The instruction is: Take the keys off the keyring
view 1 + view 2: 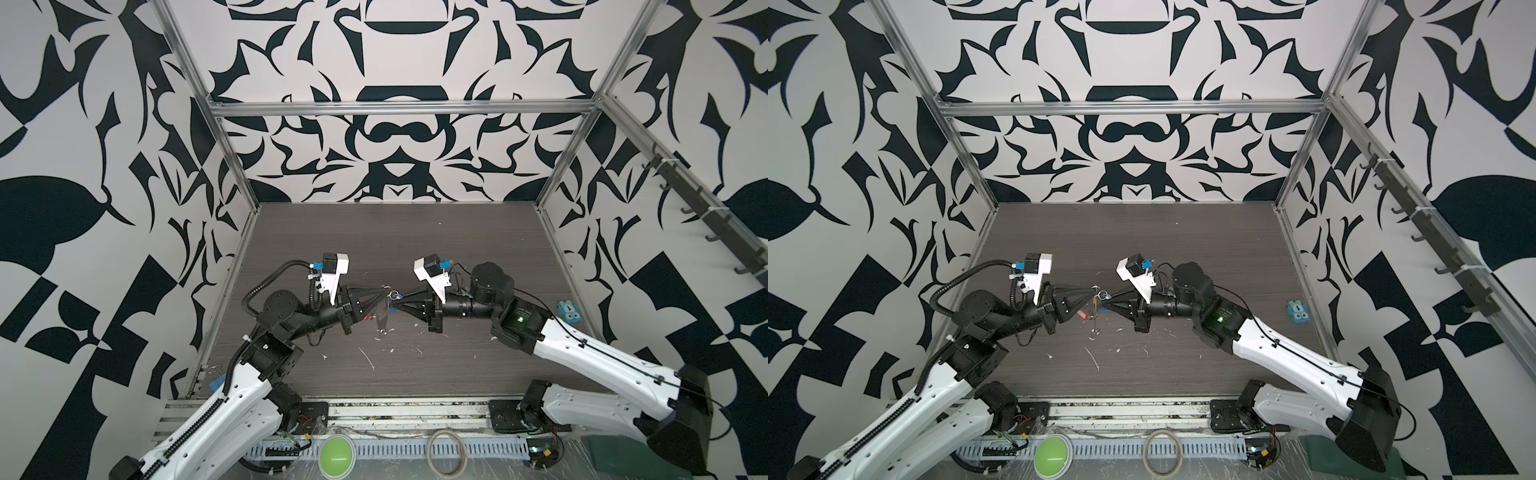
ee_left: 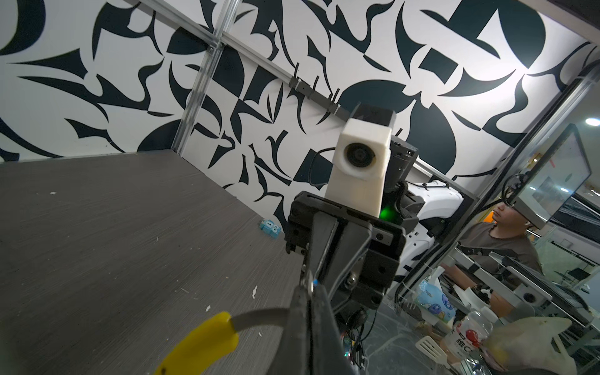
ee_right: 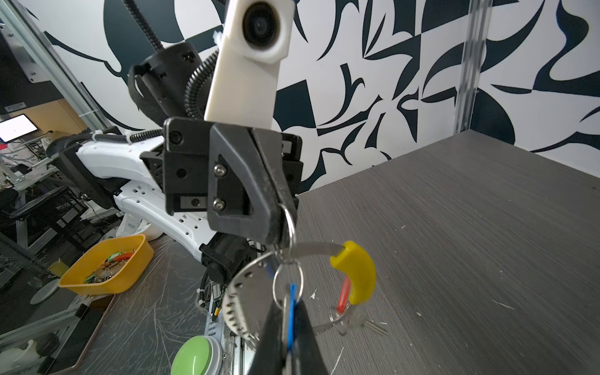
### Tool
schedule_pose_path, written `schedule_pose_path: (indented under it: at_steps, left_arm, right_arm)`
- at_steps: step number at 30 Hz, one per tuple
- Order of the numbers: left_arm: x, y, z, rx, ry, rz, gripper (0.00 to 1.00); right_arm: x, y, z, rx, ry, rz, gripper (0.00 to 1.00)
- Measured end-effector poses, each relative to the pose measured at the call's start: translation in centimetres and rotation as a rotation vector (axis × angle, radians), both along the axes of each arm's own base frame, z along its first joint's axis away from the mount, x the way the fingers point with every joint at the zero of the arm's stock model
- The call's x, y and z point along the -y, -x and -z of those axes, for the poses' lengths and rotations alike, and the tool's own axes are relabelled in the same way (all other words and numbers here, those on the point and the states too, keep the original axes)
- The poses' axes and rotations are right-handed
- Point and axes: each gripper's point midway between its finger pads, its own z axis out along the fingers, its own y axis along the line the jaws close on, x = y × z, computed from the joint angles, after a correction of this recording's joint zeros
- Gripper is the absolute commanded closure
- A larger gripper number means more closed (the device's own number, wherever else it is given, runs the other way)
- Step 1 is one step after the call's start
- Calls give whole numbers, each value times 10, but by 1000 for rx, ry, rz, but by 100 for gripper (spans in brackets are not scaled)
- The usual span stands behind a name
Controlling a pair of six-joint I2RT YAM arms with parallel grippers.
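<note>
Right wrist view: left fingers pinch the keyring, right fingers pinch the blue-tag keys; next, the keys should slide off.

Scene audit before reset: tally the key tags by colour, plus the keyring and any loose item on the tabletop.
red tag: 1
blue tag: 1
keyring: 1
blue block: 1
Total: 4
</note>
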Motion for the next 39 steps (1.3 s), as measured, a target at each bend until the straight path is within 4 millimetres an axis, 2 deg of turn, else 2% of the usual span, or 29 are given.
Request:
schedule_pose_path:
  at_steps: [10, 12, 14, 16, 20, 21, 23, 30, 39]
  left_arm:
    - [0, 7, 7, -36, -100, 23, 100]
    - [0, 8, 8, -41, -113, 27, 100]
    - [0, 9, 8, -45, -123, 29, 100]
    - [-2, 10, 3, -37, -129, 26, 100]
    - [-4, 12, -9, -12, -130, 24, 100]
    - [-4, 13, -10, -11, -135, 25, 100]
    - [-5, 15, -12, -10, -145, 30, 100]
    - [-2, 21, -16, -26, -186, 79, 100]
    - [2, 28, -8, -58, -208, 138, 100]
  right_arm:
    - [3, 2, 4, -19, 22, 11, 100]
    - [2, 4, 6, -33, 24, 0, 93]
    - [2, 5, 7, -46, 26, -11, 76]
    - [2, 6, 10, -62, 33, -13, 65]
    - [5, 7, 21, -76, 60, -7, 55]
    - [6, 8, 24, -80, 69, -5, 48]
    - [10, 9, 26, -79, 79, 2, 44]
    - [24, 17, -6, 17, 6, 19, 41]
    - [9, 6, -39, 87, -88, 9, 34]
